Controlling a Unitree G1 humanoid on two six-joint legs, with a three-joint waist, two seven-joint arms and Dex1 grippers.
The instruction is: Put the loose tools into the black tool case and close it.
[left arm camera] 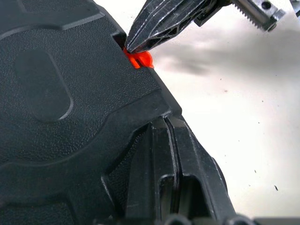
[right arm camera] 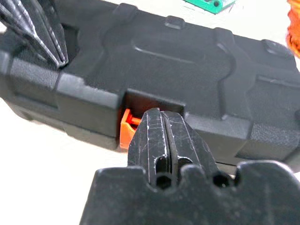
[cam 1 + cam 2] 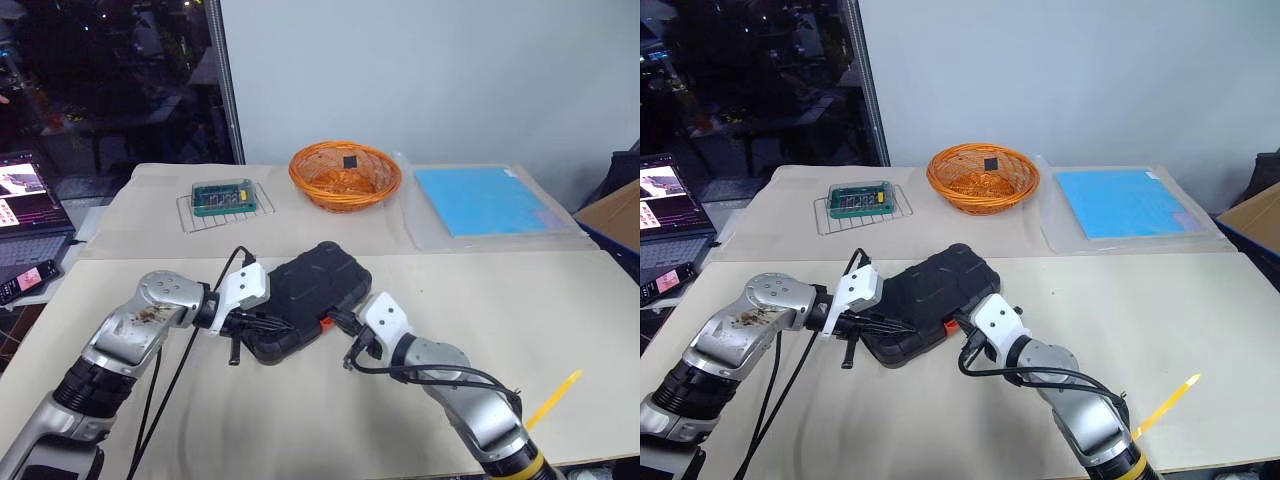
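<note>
The case lies closed on the table. Both grippers are clenched empty: right gripper at the orange latch, left gripper on the lid.

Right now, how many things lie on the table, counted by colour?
Black: 1, the case
Orange: 1, the basket
Green: 1, the board
Blue: 1, the sheet
Yellow: 1, the strip
Silver: 1, the wire rack
Total: 6

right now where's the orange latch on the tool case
In the right wrist view, the orange latch sits on the case's front edge, at the shut right gripper's tips.
</note>
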